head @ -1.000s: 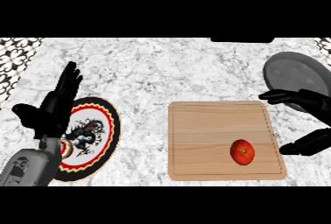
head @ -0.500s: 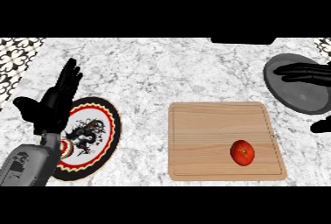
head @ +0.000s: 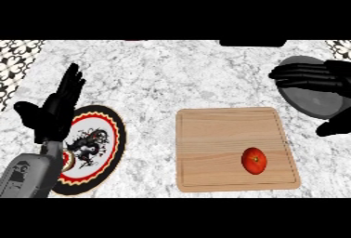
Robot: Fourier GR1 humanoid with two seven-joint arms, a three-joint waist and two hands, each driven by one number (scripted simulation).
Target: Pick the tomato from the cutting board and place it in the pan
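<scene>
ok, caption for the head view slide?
Tomato on the cutting board; right robot hand open over the pan, left robot hand resting open by the plate.

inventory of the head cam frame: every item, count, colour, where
cutting board: 1, light wood, centre-right of the counter
tomato: 1, red, on the cutting board near its lower right corner
pan: 1, dark grey, upper right, partly hidden by the right hand
plate: 1, white with a red and black rim and a dark figure, lower left
counter: 1, grey-white marble, under everything
patterned tiles: black and white, top corners
dark object: 1, black, top edge, cut off; cannot tell what
left hand: 1, black, open, fingers up, at the left by the plate
right hand: 1, black, open, fingers straight, over the pan
</scene>
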